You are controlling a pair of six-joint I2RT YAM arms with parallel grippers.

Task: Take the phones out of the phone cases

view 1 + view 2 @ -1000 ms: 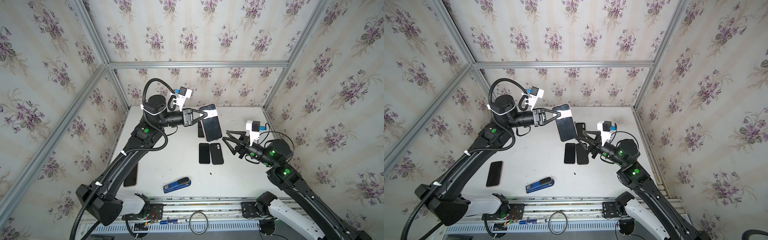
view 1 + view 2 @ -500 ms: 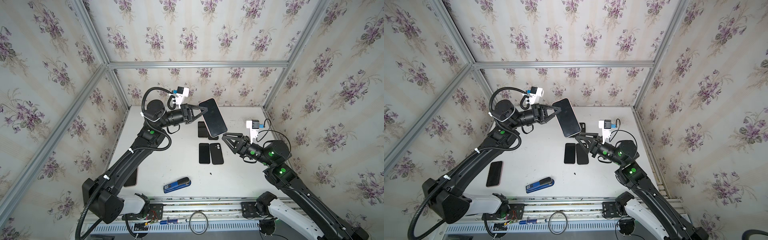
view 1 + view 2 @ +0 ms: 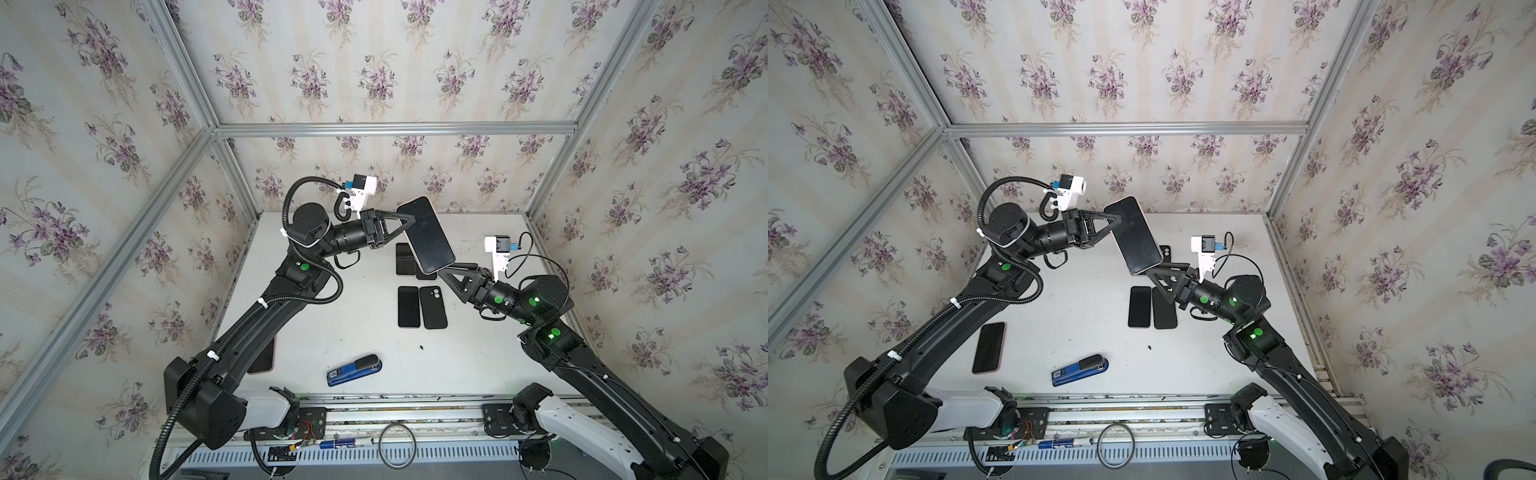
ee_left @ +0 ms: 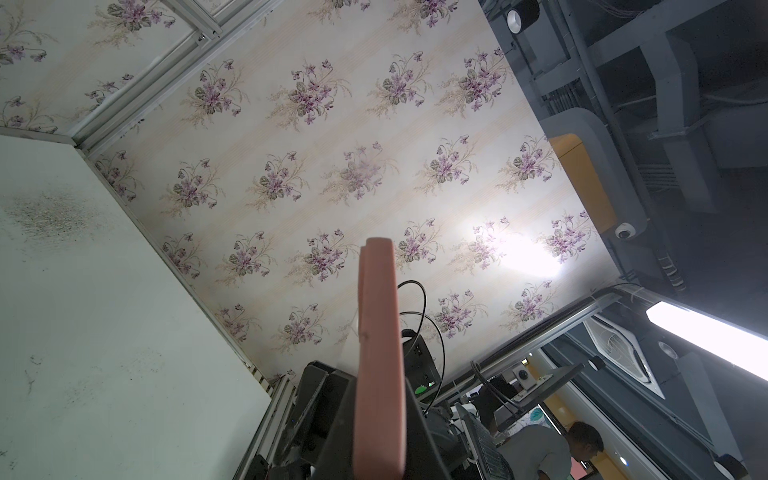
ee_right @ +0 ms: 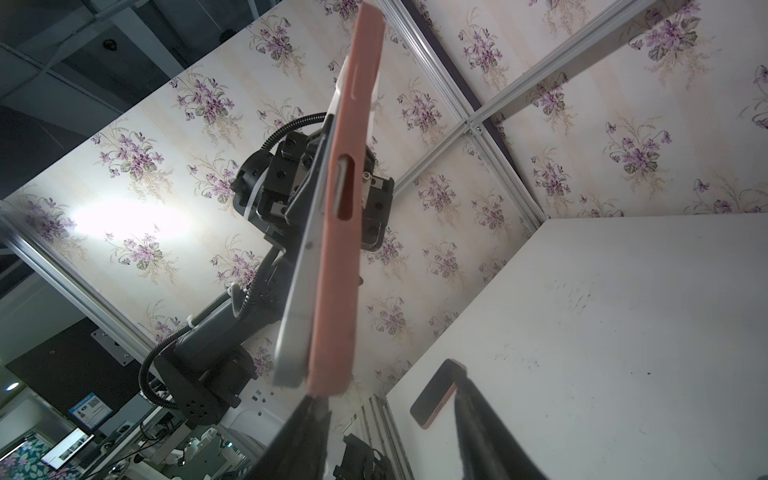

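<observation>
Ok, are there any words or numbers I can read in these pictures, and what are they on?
No text here can be read.
Pale label on the blue stapler: too small to read.
Label on the blue-and-white marker pen at the front: too blurred.
Blue poster with a square code, in the right wrist view: too small.
Pink phone case: no print shows.

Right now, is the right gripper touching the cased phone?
Cannot tell. In the right wrist view the lower end of the cased phone meets one blurred fingertip of the right gripper; neither contact nor gap is plain.
</observation>
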